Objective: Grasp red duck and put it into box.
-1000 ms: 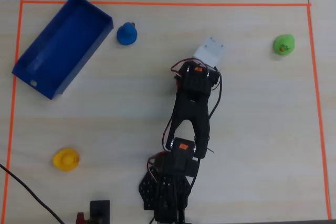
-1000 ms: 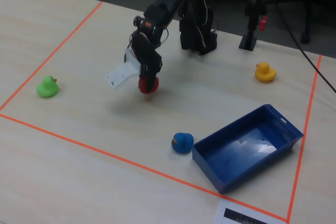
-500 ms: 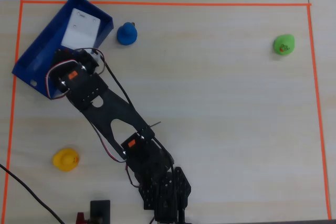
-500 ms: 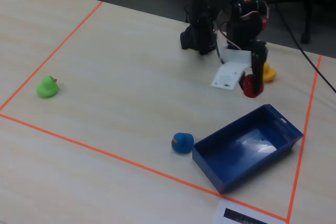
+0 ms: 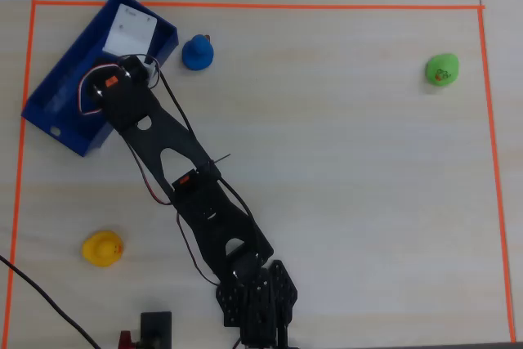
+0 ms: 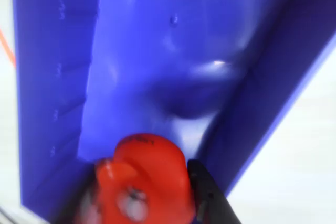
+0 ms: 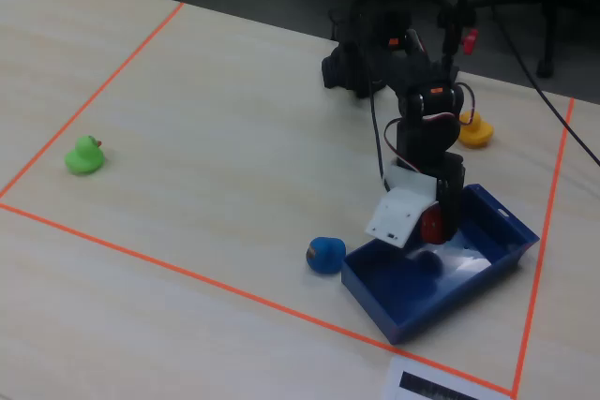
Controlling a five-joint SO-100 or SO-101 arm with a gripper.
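My gripper (image 6: 143, 192) is shut on the red duck (image 6: 149, 174), which fills the space between the black fingers (image 6: 207, 195) in the wrist view. The dark blue box (image 6: 173, 61) lies right below it, its floor and walls filling that view. In the fixed view the gripper (image 7: 437, 220) holds the red duck (image 7: 430, 225) just above the inside of the box (image 7: 412, 311). In the overhead view the gripper's end (image 5: 129, 38) is over the box (image 5: 57, 96), and the arm hides the duck.
A blue duck (image 5: 197, 52) stands just outside the box, also in the fixed view (image 7: 325, 255). A green duck (image 5: 442, 69) is far right and a yellow duck (image 5: 103, 248) lower left. Orange tape (image 5: 245, 6) borders the table area.
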